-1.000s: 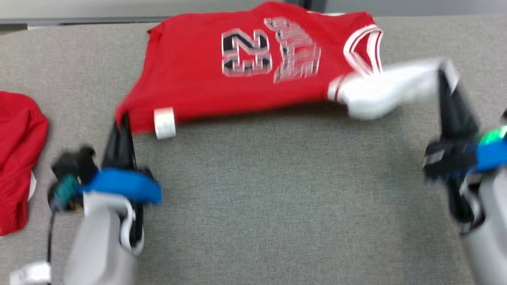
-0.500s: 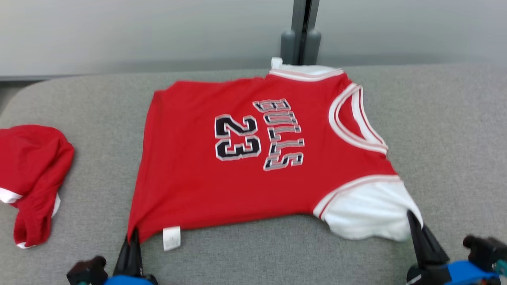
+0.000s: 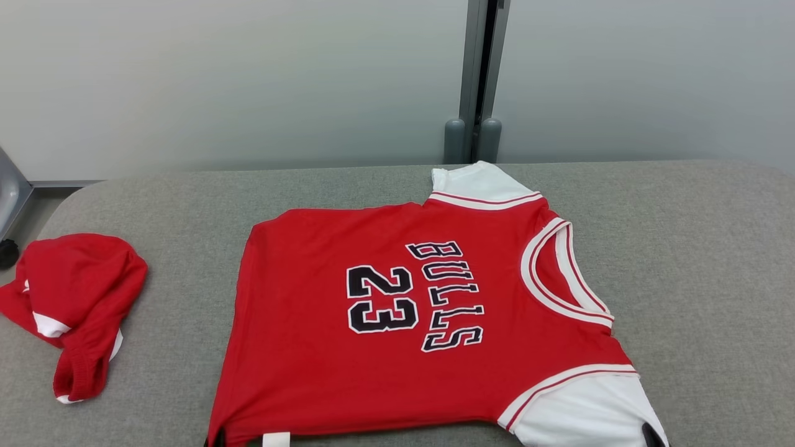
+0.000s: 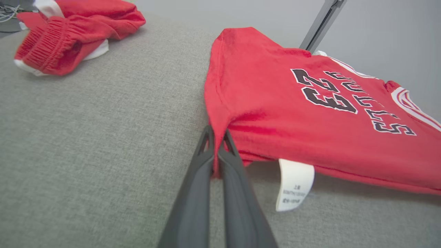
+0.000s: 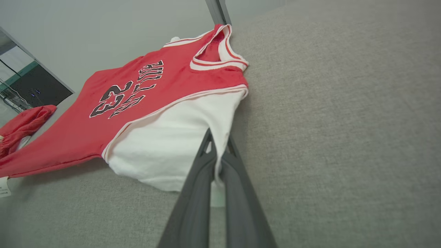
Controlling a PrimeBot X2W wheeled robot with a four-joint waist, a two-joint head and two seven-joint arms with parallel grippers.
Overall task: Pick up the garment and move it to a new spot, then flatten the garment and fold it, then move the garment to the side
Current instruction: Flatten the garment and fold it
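Left gripper (image 4: 217,133), right gripper (image 5: 218,138) clamp one jersey (image 3: 304,360); one red bundle (image 3: 81,279).

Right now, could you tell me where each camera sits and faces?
Head view: on the head, facing forward and down at the jersey on the gray table; a dark fingertip at bottom.
Left wrist view: low, along the left gripper, shut on the jersey's hem corner.
Right wrist view: low, along the right gripper, shut on the white sleeve.
Shared: all three show the jersey and red bundle.
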